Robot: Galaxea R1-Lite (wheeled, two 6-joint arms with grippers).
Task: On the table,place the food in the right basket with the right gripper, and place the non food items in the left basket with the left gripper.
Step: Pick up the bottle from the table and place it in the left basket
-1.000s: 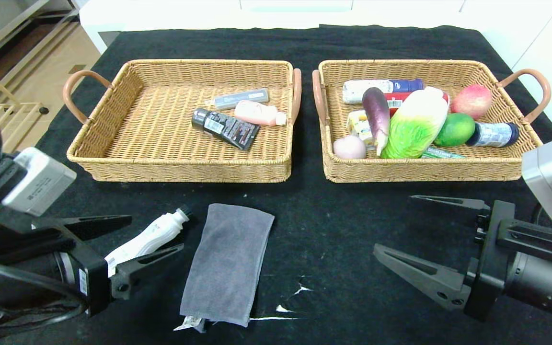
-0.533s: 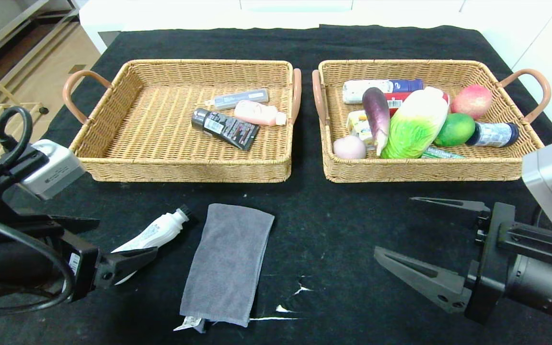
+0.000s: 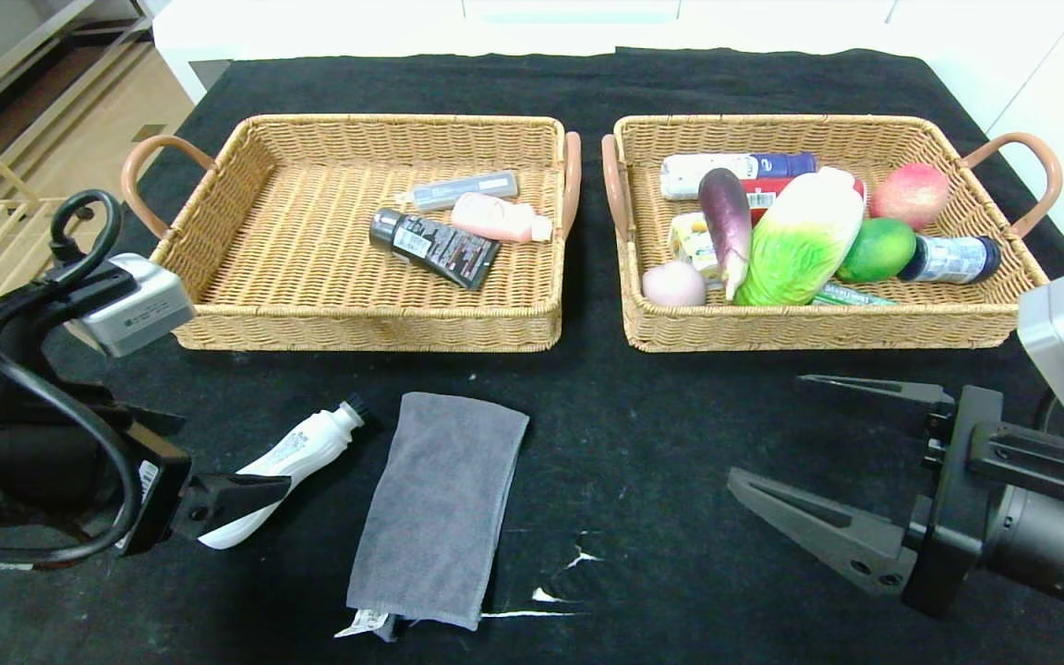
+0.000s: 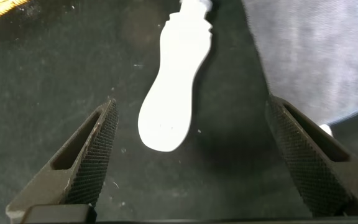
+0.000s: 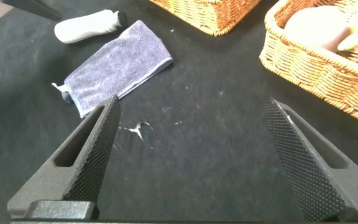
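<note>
A white tube (image 3: pixel 287 459) with a black cap lies on the black table, left of a folded grey towel (image 3: pixel 440 508). My left gripper (image 3: pixel 235 453) is open just behind the tube's flat end. In the left wrist view the tube (image 4: pixel 173 93) lies ahead of the left gripper (image 4: pixel 190 106), untouched, with the towel (image 4: pixel 316 56) beside it. My right gripper (image 3: pixel 765 429) hangs open over bare table at the near right, holding nothing. The left basket (image 3: pixel 356 319) holds a black tube (image 3: pixel 435 247), a pink bottle (image 3: pixel 500 219) and a grey tube (image 3: pixel 458 190).
The right basket (image 3: pixel 818 328) holds a cabbage (image 3: pixel 800 240), an eggplant (image 3: pixel 726 226), a red fruit (image 3: pixel 909 194), a green fruit (image 3: pixel 876 249) and some bottles. A small wrapper (image 3: pixel 361 626) pokes out under the towel's near end. White scuffs (image 3: pixel 578 559) mark the cloth.
My left gripper has shifted toward the white tube's flat end, still open. The tube and the right arm have stayed where they were.
</note>
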